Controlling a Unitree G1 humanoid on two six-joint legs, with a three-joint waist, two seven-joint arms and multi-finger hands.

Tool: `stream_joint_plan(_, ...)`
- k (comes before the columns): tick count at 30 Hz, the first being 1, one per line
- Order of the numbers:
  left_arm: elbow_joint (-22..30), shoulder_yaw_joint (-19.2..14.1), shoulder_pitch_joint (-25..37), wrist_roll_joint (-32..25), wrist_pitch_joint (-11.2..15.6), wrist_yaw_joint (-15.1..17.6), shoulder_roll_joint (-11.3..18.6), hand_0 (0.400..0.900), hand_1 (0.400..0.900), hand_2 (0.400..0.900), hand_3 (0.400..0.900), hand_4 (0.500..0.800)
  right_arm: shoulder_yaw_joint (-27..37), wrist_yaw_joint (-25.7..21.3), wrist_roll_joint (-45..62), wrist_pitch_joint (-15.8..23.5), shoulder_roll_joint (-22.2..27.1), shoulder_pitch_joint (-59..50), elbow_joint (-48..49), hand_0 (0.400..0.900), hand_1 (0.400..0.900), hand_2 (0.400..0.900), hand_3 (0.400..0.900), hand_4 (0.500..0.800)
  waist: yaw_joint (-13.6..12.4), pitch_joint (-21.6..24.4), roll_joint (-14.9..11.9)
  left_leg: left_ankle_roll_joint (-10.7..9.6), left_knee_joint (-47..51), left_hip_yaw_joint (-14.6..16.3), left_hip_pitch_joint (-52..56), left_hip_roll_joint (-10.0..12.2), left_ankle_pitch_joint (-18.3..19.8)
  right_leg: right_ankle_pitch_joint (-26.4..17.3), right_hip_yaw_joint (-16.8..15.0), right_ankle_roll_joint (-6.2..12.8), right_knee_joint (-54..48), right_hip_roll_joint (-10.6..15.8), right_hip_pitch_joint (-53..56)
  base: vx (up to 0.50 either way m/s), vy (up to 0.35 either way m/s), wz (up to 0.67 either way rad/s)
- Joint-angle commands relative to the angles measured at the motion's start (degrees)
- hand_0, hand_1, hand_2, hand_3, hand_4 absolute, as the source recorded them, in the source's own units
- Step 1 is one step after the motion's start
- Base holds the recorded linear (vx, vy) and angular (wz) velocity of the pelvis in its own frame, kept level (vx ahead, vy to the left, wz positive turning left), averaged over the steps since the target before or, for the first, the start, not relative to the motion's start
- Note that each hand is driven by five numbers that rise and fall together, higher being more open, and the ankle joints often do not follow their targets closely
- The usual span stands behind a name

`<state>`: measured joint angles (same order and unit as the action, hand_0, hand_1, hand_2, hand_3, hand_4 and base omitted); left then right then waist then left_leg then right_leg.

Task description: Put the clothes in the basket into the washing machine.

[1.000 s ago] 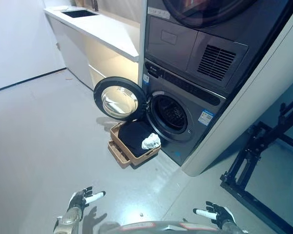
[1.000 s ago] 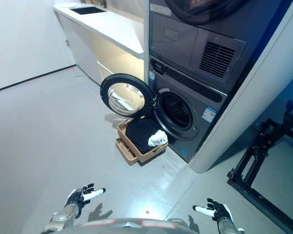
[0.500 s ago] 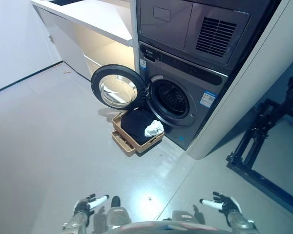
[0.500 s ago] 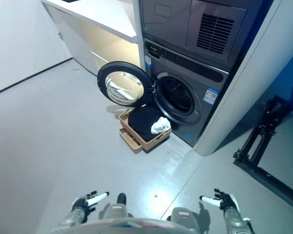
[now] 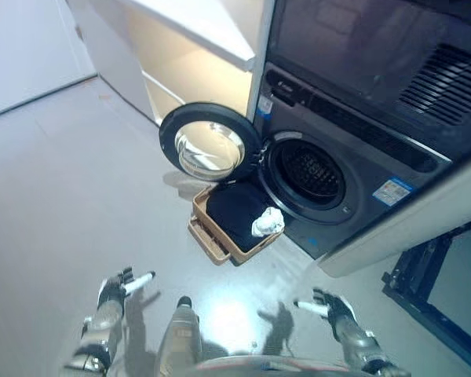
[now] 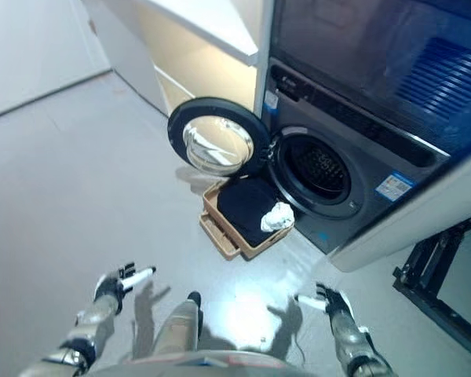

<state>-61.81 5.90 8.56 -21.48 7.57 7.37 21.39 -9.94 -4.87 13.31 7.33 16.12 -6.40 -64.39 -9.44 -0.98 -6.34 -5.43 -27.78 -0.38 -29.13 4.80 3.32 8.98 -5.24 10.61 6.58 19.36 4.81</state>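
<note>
Grey floor [image 5: 55, 173] w/ the washing machine [image 5: 330, 169] door [image 5: 208, 145] swung open, prob so stuff goes straight in. basket [image 5: 220, 239] sits right below the opening, dark clothes [image 5: 231, 212] + a white piece [image 5: 267, 222] inside. left hand [image 5: 114, 288] & right hand [image 5: 326, 305] low, well apart from it, fingers spread, holding nothing

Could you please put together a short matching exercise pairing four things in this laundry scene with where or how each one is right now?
Things:
1. washing machine door
2. basket
3. white garment
4. left hand

Places or states:
A. lying on the dark clothes at the basket's right end
B. swung open to the left of the drum
C. on the floor below the drum opening
D. open and empty, low at the left of the view

Pairs: 1-B, 2-C, 3-A, 4-D
</note>
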Motion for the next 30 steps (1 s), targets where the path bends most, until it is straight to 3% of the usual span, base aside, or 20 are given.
stream_joint_plan(1,4.48,0.46,-0.85,0.17,3.62,1.82,3.08,0.9,0.9,0.9,0.9,0.8,-0.33,-1.96,1.0,2.54,5.4,-0.02,5.84,0.9,0.9,0.9,0.9,0.8,-0.49,2.07,0.58,0.44,6.84,-3.39,-8.67,-1.54,-10.74,-16.89,2.78,2.14,1.88,2.02,8.29,0.2,0.2,0.04)
stream_joint_plan(4,5.04,0.95,-0.61,0.4,3.72,1.86,2.89,0.9,0.9,0.9,0.9,0.8,-0.72,-2.32,1.05,2.76,5.36,-1.03,6.46,0.9,0.9,0.9,0.9,0.8,-0.52,1.61,0.34,2.29,7.12,-3.38,-7.75,-3.73,-8.43,-23.99,2.02,1.57,3.88,3.01,5.86,0.21,0.211,0.08)
stream_joint_plan(6,5.0,0.8,-0.96,0.38,3.59,1.76,2.74,0.9,0.9,0.9,0.9,0.8,-0.88,-2.18,1.11,2.85,5.36,-1.02,6.46,0.9,0.9,0.9,0.9,0.8,-0.59,1.31,1.11,4.11,8.49,-2.83,-4.56,-4.46,-6.86,-27.64,2.96,0.03,10.01,3.25,2.95,0.24,0.307,-0.12)
stream_joint_plan(8,5.27,0.43,-1.48,0.61,3.37,1.24,2.67,0.9,0.9,0.9,0.9,0.8,-1.15,-1.82,1.01,2.87,5.19,-0.59,6.71,0.9,0.9,0.9,0.9,0.8,0.23,0.17,2.36,5.94,11.13,-2.71,0.8,-5.52,-5.34,-26.89,3.23,-1.66,17.67,1.57,-0.39,0.23,0.357,-0.12)
stream_joint_plan(11,4.55,-0.11,-1.96,1.01,3.32,0.58,2.42,0.9,0.9,0.9,0.9,0.8,-0.7,-1.21,0.75,2.92,5.07,0.82,6.02,0.9,0.9,0.9,0.9,0.8,2.65,-1.61,3.52,7.01,14.22,-2.34,8.86,-6.74,-3.48,-23.92,4.66,-2.94,19.37,0.58,-6.82,0.27,0.217,0.17)
stream_joint_plan(12,4.07,-0.29,-1.92,0.94,3.32,0.5,2.32,0.9,0.9,0.9,0.9,0.8,-0.3,-1.07,0.58,2.88,5.2,1.27,5.43,0.9,0.9,0.9,0.9,0.8,3.5,-2.15,4.0,6.99,15.04,-2.71,11.23,-7.1,-2.95,-21.2,5.37,-3.28,17.88,0.22,-8.98,0.34,0.074,0.38)
stream_joint_plan(14,3.33,-0.37,-1.8,1.03,3.25,0.39,2.25,0.9,0.9,0.9,0.9,0.8,0.07,-0.96,0.25,2.74,5.33,1.74,4.72,0.9,0.9,0.9,0.9,0.8,4.49,-2.84,4.29,7.0,15.37,-3.66,13.15,-7.62,-2.62,-20.27,6.04,-3.34,16.45,0.27,-9.83,0.28,0.0,0.43)
stream_joint_plan(15,2.1,-0.4,-1.13,1.14,3.33,0.32,2.11,0.9,0.9,0.9,0.9,0.8,1.05,-0.83,-0.09,2.49,5.6,2.55,2.97,0.9,0.9,0.9,0.9,0.8,6.76,-4.05,4.46,6.64,16.73,-5.08,17.16,-8.61,-1.27,-17.82,5.62,-2.72,10.13,-0.95,-13.39,0.33,-0.048,0.61)
stream_joint_plan(19,0.92,-0.87,-0.54,2.24,3.15,-0.17,2.2,0.9,0.9,0.9,0.9,0.8,3.02,-0.64,-0.52,2.24,6.19,4.3,2.07,0.9,0.9,0.9,0.9,0.8,10.05,-5.84,2.79,5.86,17.06,-7.72,23.35,-10.34,1.5,-21.11,2.78,0.34,-0.31,-1.76,-15.72,0.37,-0.116,0.76)
stream_joint_plan(21,0.43,-1.33,-0.88,2.8,3.0,-0.41,1.95,0.9,0.9,0.9,0.9,0.8,3.77,-0.33,-0.77,2.2,6.14,4.9,1.38,0.9,0.9,0.9,0.9,0.8,10.61,-6.21,1.94,5.51,16.58,-8.58,25.6,-10.61,3.21,-22.85,3.68,1.41,-2.55,-1.62,-15.7,0.29,-0.126,0.45)
stream_joint_plan(23,0.7,-2.11,-1.86,3.15,2.75,-0.62,1.72,0.9,0.9,0.9,0.9,0.8,3.9,0.11,-1.25,2.03,5.86,5.44,1.92,0.9,0.9,0.9,0.9,0.8,10.66,-6.25,1.14,5.18,16.23,-9.21,27.65,-10.38,4.94,-23.73,5.29,1.85,-3.38,-1.55,-15.66,0.27,-0.142,0.34)
stream_joint_plan(27,1.8,-2.9,-3.44,3.21,2.57,-0.69,1.3,0.9,0.9,0.9,0.9,0.8,3.23,0.85,-1.63,2.05,5.43,6.34,3.65,0.9,0.9,0.9,0.9,0.8,11.1,-5.91,0.42,4.32,15.12,-11.3,30.48,-9.19,7.92,-22.56,1.48,1.64,-2.81,-3.55,-15.72,0.26,-0.188,0.39)
stream_joint_plan(30,0.91,-2.69,-3.82,3.32,2.51,-0.68,0.51,0.9,0.9,0.9,0.9,0.8,2.73,0.61,-2.22,2.11,5.47,5.73,2.25,0.9,0.9,0.9,0.9,0.8,11.06,-5.31,0.81,2.87,14.42,-13.11,31.34,-6.52,8.84,-19.24,2.08,0.72,-2.15,-5.52,-15.49,0.2,-0.234,0.42)
